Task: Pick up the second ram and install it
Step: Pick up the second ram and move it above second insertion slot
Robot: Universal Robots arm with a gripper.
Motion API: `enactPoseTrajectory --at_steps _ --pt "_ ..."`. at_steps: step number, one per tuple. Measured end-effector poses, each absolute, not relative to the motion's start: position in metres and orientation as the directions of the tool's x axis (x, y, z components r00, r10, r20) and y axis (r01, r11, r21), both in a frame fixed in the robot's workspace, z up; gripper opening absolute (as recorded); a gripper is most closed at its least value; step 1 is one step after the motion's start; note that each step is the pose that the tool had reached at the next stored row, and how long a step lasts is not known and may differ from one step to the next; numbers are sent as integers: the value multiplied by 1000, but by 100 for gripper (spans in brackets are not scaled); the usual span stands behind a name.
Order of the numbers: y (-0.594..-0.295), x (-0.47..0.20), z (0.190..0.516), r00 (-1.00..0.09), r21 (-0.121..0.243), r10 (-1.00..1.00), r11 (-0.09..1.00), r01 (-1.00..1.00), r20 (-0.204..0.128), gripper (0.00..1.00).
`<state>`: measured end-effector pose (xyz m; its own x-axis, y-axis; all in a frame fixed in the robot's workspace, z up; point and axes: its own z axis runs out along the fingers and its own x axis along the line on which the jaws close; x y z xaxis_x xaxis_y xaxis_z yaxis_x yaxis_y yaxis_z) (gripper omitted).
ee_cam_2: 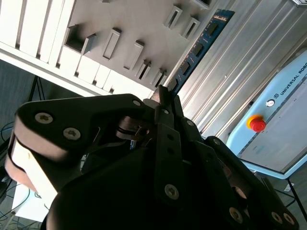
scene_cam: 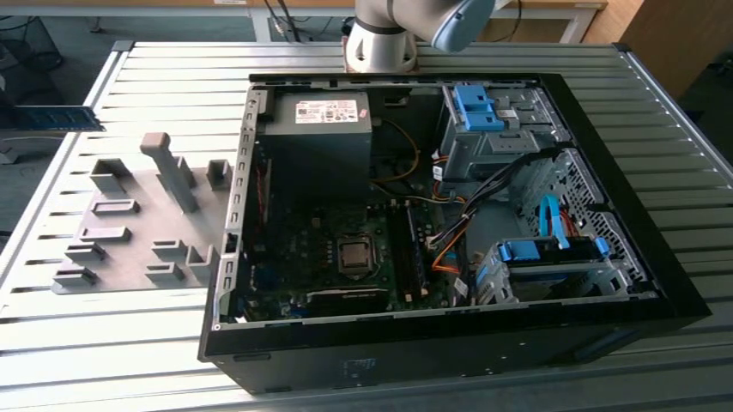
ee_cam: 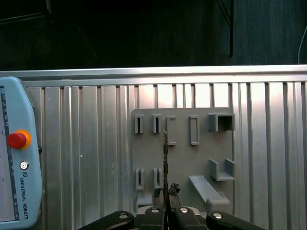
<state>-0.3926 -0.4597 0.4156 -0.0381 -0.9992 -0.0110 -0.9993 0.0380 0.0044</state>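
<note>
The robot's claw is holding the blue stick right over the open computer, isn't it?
Not quite. The gripper does hold the blue stick, but over the grey slotted plate on the metal table, not over the computer. The first wrist view shows it.

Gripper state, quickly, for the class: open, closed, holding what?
Gripper: closed, holding the thin, long blue circuit-board ram stick.
</note>
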Motion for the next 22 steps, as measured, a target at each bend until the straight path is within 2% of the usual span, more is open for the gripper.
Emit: enactPoseTrajectory --at_steps 22 --pt "-460 -385 416 -38 4 -999 38 -999 -11 14"
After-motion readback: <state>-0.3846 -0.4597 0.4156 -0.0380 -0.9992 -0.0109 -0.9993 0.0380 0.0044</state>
